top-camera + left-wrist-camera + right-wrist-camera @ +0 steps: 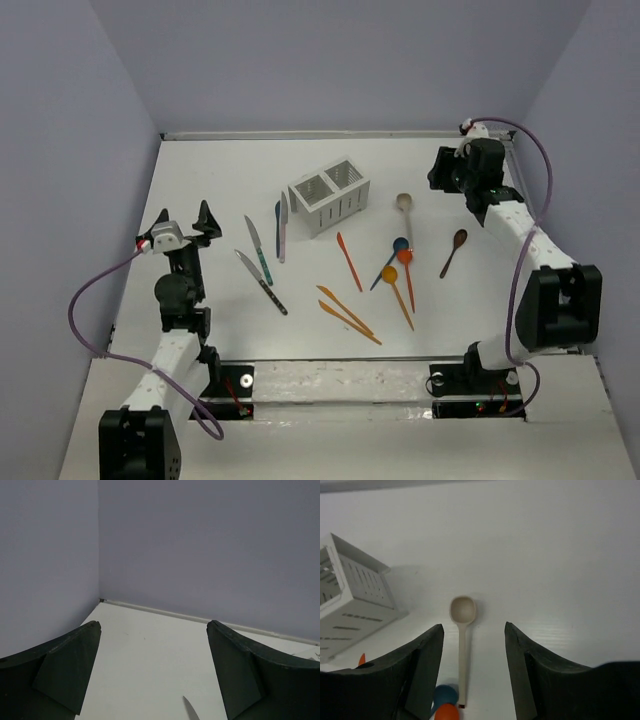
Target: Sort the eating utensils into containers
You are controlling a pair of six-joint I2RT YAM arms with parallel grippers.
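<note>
**Operator:** Right gripper (472, 630) is hanging above the beige spoon (463, 655) with its jaws standing apart and gripping nothing. That spoon is lying flat in the lower centre of the wrist view. Left gripper (154, 624) is sitting spread wide and empty at the left of the overhead view.

**Observer:** What is worrying you?

**Operator:** Starting big, the table (480, 300). I'm judging that the spoon is hugging it so flatly that the pads may end up scraping the surface and skating the handle away instead of catching it.

**Observer:** And the caddy (355, 600)?

**Operator:** It is standing at the left edge of the wrist view, and from overhead both compartments are looking empty. It is shorter than the spoon, so a tilted drop could be tipping the spoon back out, or my wrist could be nudging the caddy sideways.

**Observer:** Anything smaller?

**Operator:** The blue spoon (445, 695) and orange spoon (448, 712) are crowding just beside the beige handle's end, at the bottom of the frame. By gripping too low I'm risking dragging them along.
</note>
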